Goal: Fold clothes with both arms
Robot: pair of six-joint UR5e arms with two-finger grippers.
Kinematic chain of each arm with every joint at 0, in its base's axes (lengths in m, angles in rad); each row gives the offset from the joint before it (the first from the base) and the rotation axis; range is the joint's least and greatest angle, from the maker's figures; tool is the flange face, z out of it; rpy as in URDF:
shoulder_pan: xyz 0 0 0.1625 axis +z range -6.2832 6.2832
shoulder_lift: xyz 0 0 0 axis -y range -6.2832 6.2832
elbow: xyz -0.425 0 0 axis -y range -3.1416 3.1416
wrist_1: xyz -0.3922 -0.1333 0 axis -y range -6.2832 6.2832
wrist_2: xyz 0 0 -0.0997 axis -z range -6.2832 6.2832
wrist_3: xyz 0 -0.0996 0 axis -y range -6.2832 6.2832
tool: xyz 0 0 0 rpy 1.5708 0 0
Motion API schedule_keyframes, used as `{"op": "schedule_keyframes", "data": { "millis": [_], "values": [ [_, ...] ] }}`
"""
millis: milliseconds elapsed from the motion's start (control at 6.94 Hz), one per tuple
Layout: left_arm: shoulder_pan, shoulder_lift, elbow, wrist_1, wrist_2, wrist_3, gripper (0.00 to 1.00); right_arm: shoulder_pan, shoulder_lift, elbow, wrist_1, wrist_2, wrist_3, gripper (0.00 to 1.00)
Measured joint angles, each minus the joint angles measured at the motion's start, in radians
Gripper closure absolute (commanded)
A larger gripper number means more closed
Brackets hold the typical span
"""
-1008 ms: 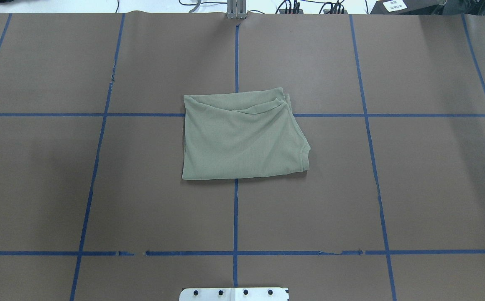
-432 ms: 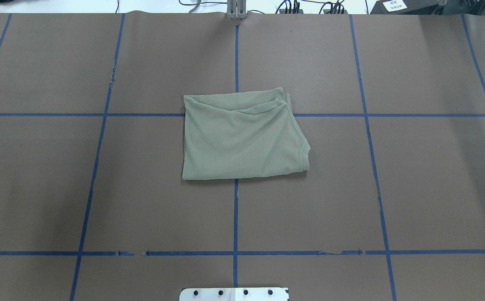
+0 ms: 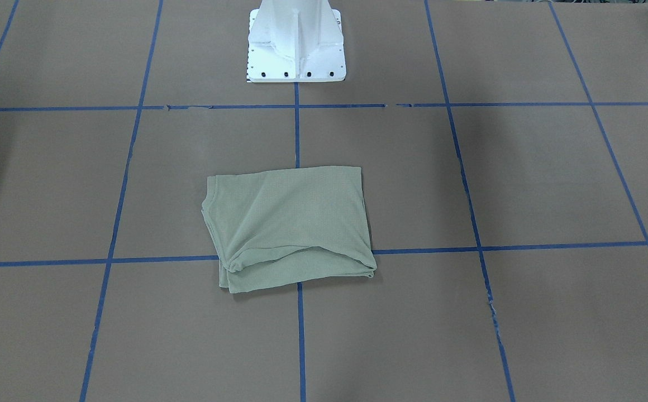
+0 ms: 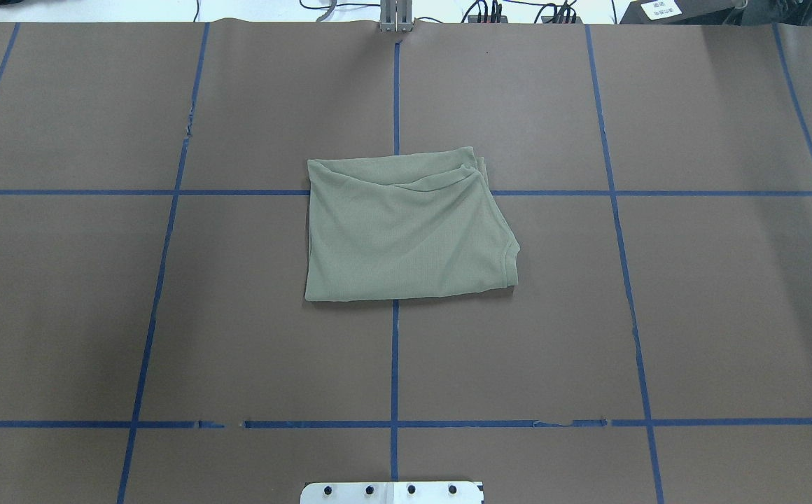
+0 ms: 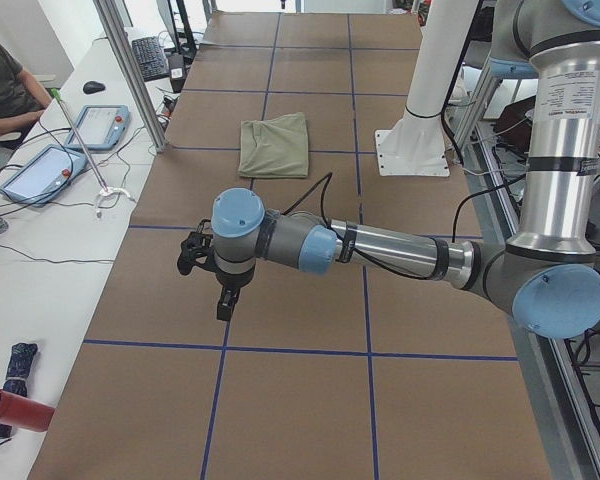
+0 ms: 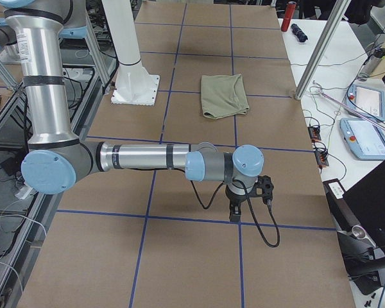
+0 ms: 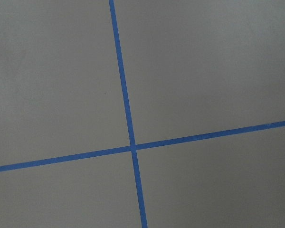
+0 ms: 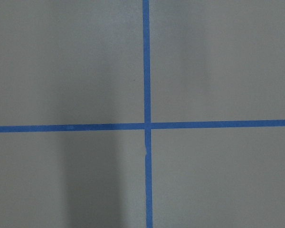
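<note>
The shirt has not moved since a second ago: in the overhead view we find the shirt [image 4: 406,227] in the same place, with the same outline and the same creases. It lies folded into a rough rectangle in the middle of the brown-covered table [image 4: 658,315]. It covers the spot where the centre line of blue tape [image 4: 394,364] meets a cross line, with more of it on the robot's right of that centre line. Along its far edge two layers sit staggered, one a little behind the other. A stitched hem runs down its edge on the robot's right.

From the camera across the table the shirt [image 3: 290,229] lies flat, well apart from the white pedestal base [image 3: 296,44].

Neither arm touches the cloth. In the left-end view the left arm [image 5: 380,245] stretches out low over bare table, and the left gripper [image 5: 224,308] points down, well apart from the shirt [image 5: 275,145]. In the right-end view the right arm [image 6: 147,157] is stretched out the same way, and the right gripper [image 6: 234,215] hangs over bare table far from the shirt [image 6: 224,96]. We cannot tell how the jaws of either gripper stand (only the end views show them). Each wrist camera shows only brown paper and a crossing of blue tape [image 7: 132,146] [image 8: 147,126].

Beside the table a person [image 5: 0,90] sits near two handheld control screens [image 5: 105,125].
</note>
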Motion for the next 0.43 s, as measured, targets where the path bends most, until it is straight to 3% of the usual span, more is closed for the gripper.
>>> {"op": "schedule_keyframes", "data": {
  "millis": [432],
  "values": [
    [0.01, 0.011, -0.017, 0.026, 0.012, -0.005, 0.0, -0.003, -0.036, 0.022, 0.007, -0.002, -0.001, 0.0]
  ]
}}
